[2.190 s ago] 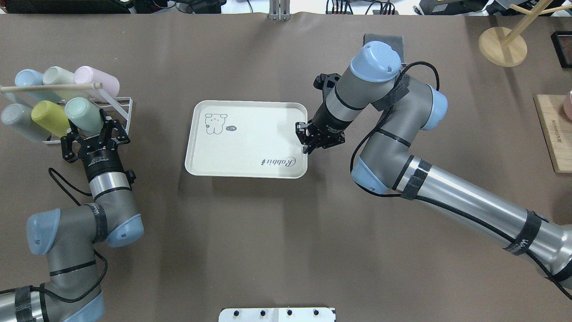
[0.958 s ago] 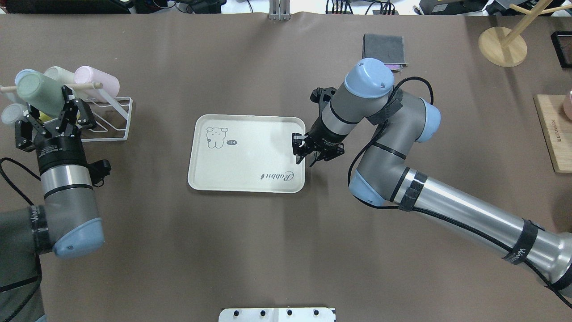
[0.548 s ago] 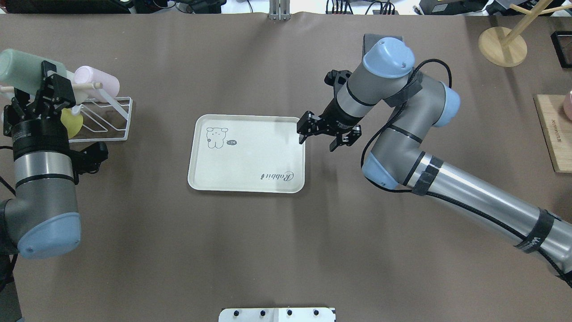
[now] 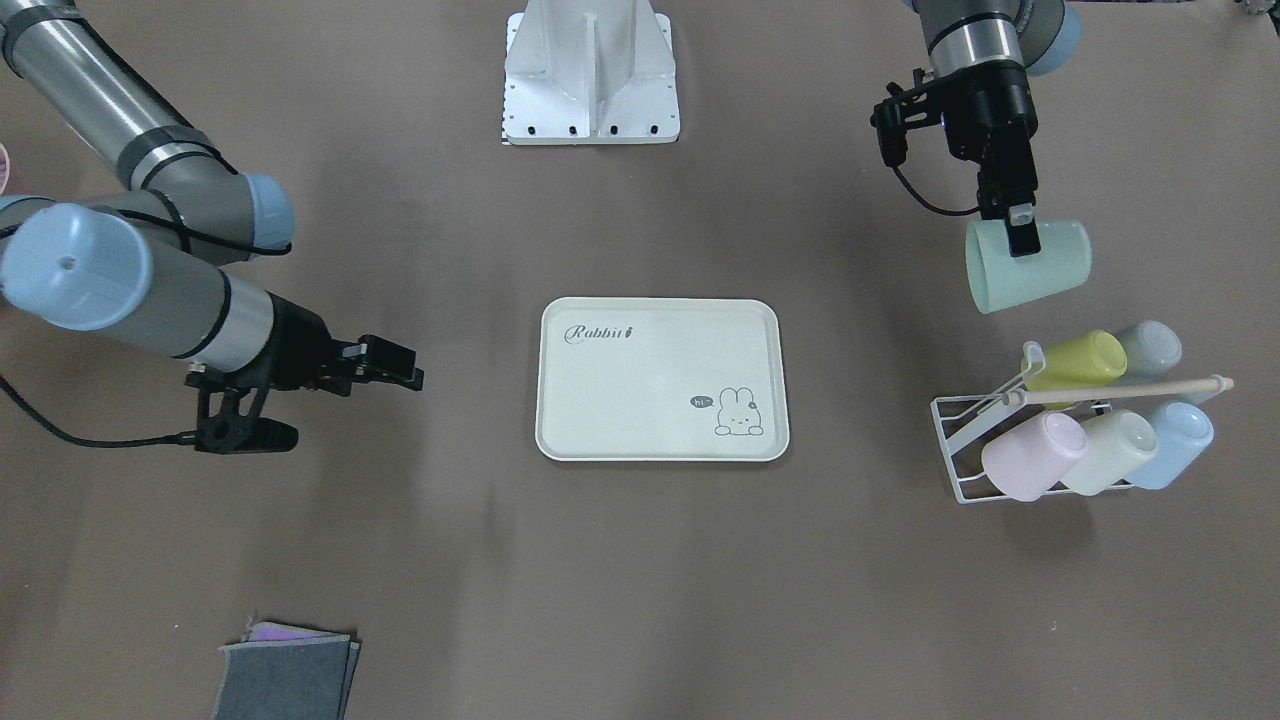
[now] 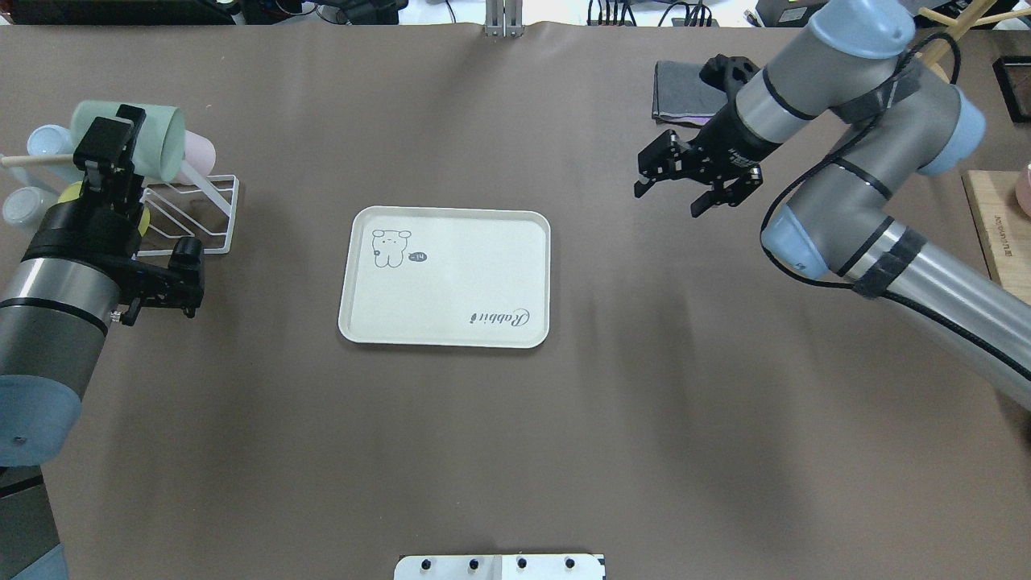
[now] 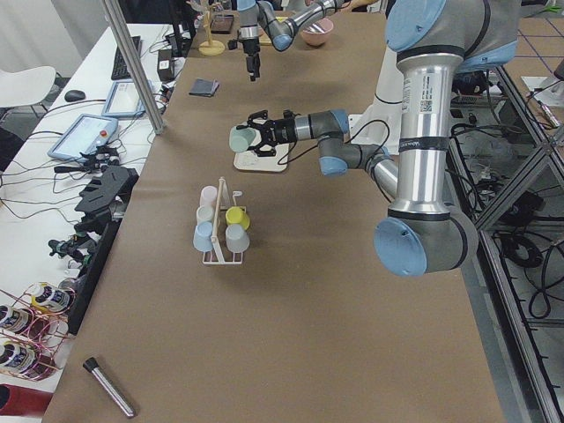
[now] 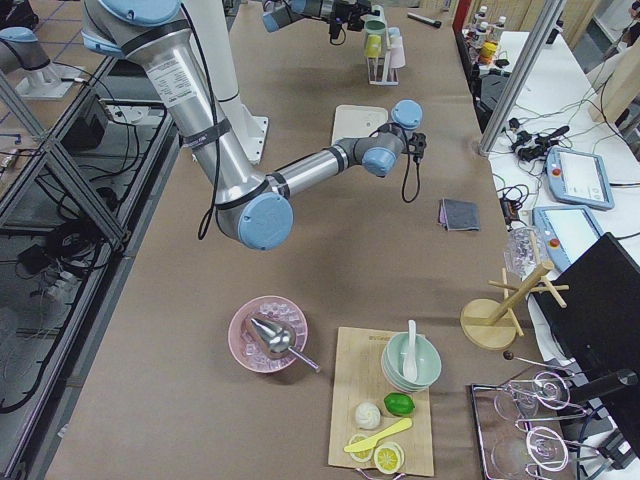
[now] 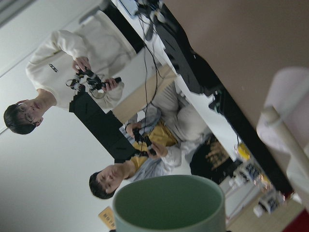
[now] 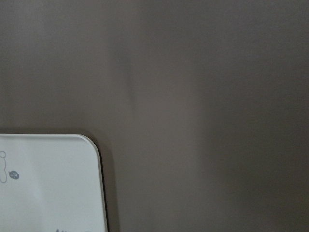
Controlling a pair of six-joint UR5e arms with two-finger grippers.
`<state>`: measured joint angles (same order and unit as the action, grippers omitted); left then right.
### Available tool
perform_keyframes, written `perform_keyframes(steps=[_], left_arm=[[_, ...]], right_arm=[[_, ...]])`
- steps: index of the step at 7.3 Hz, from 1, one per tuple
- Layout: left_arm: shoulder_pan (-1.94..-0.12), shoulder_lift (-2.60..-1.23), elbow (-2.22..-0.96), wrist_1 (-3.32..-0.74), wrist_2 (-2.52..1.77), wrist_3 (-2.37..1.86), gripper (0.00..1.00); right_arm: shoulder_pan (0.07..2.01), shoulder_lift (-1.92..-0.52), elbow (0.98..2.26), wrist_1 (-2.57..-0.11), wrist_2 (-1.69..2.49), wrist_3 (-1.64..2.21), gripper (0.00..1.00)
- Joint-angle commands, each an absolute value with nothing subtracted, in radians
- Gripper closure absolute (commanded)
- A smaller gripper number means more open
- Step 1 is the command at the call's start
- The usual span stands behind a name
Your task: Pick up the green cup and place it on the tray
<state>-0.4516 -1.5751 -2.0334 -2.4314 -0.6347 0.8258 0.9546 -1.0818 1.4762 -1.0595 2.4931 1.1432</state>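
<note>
Two fingers of your left gripper [image 4: 1018, 236] are pinched on the green cup [image 4: 1048, 262]. The cup hangs in the air on its side, mouth turned toward the middle of the brown table [image 4: 640, 560]. It is near the white wire rack [image 4: 962, 440] but clear of it. That rack carries the yellow-green cup [image 4: 1075, 360] and the pink cup [image 4: 1030, 455], among others. Your tray [image 4: 650, 370] lies flat at the table's centre, well apart from the held cup. Your right gripper [image 5: 670, 198] hovers off the tray's far right corner, jaws spread wide. Beyond it lies a grey cloth [image 5: 681, 93].
</note>
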Motion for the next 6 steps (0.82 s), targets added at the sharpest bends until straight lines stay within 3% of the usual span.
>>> perform_keyframes(steps=[1,4,6], left_arm=[[-0.475,-1.664,-1.929,-2.640,-0.887,0.402,0.93],[-0.509,-1.814,-1.763,-2.876,-1.170,0.098,0.98],[-0.503,-1.943,-1.563,-3.108,-1.248,-0.033,0.98]], right_arm=[[1.040,-1.274,1.621,-1.062,2.554,1.040,0.00],[1.179,-1.448,1.637,-1.068,2.583,0.762,0.00],[1.251,-1.499,1.629,-1.107,2.563,0.605,0.00]])
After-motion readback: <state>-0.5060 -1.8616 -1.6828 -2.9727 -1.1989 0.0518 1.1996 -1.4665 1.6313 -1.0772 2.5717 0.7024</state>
